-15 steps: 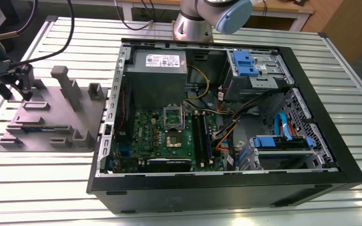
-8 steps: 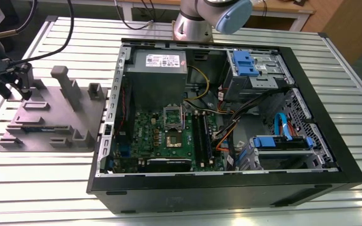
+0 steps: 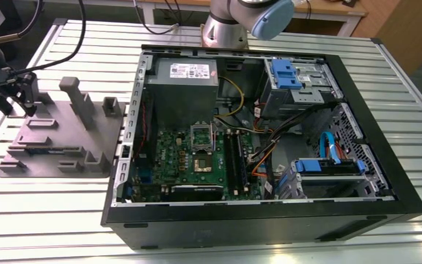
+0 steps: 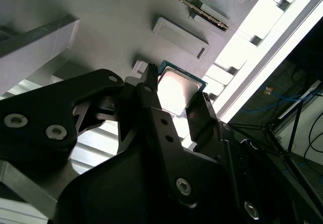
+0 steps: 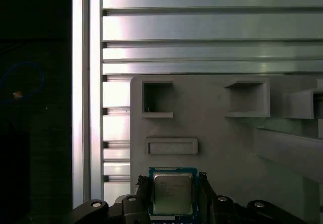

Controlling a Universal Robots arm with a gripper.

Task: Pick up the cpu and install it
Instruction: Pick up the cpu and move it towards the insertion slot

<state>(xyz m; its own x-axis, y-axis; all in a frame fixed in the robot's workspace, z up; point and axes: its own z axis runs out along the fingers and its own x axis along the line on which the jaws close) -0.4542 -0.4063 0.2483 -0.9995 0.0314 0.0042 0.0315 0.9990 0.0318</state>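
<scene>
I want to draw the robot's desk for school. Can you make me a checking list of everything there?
Surface: slatted metal table.
Job's things: cpu held in the pincer, over the grey tray's edge; not yet in the open computer case.
Clutter: a memory stick standing in a holder on the grey tray.
Pincer: closed on the cpu, over the tray's far corner.
Cables: black cable running toward the pincer; coloured wires inside the case.
Surroundings: wooden furniture behind the table.
</scene>
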